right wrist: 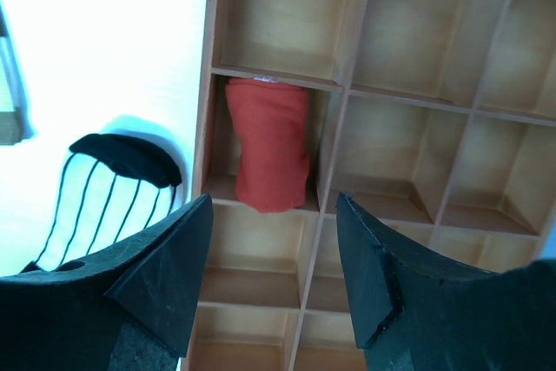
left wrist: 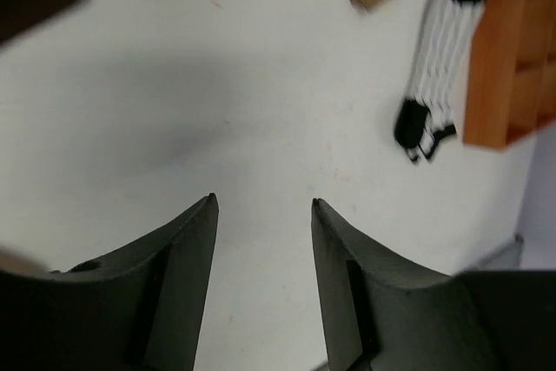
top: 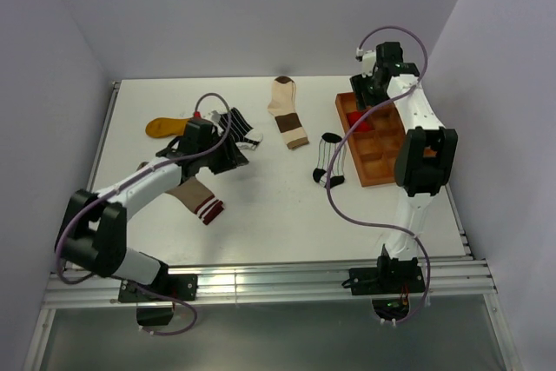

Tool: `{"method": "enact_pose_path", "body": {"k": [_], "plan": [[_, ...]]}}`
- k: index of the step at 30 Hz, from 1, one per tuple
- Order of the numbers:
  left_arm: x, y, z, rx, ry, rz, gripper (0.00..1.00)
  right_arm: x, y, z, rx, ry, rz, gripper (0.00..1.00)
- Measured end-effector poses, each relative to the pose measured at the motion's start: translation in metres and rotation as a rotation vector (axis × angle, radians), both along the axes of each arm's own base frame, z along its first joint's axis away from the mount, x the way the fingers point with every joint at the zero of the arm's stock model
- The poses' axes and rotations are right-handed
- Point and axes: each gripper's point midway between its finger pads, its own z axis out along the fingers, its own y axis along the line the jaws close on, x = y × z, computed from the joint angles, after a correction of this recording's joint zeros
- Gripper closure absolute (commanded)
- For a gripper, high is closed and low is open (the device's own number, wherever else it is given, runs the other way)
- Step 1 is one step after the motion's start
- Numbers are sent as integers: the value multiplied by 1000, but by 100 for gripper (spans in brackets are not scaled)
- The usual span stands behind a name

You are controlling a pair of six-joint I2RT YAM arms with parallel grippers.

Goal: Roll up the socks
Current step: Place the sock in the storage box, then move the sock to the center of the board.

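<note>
right claw [right wrist: 274, 200]: wide open, empty, over the tray [right wrist: 347, 84]
left claw [left wrist: 263, 204]: half open, empty, over bare surface [left wrist: 261, 110]
red sock [right wrist: 271, 145]: rolled, parked in a compartment
risk: roll could get sprung open if cuff's untucked

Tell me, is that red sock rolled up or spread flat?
Rolled: the red sock is a compact bundle tucked in one compartment of the tray.
</note>
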Motion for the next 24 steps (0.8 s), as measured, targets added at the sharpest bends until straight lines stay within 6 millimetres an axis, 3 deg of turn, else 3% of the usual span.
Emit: {"method": "enact_pose_path", "body": {"k": [4, 6, 8, 12, 20, 24], "plan": [[9, 45, 20, 114, -78, 239, 52, -2, 4, 25, 17, -51, 8, 33], [9, 69, 18, 162, -79, 351, 54, -4, 7, 37, 33, -74, 19, 33], [7, 95, 7, 217, -53, 459, 61, -6, 11, 47, 52, -95, 31, 33], [-4, 137, -28, 347, 36, 612, 66, -10, 18, 58, 82, -115, 53, 33], [-17, 166, -85, 546, 156, 694, 72, -27, 27, 47, 125, -74, 87, 33], [-11, 164, -88, 561, 154, 691, 76, -34, 28, 40, 127, -53, 98, 33]]}}
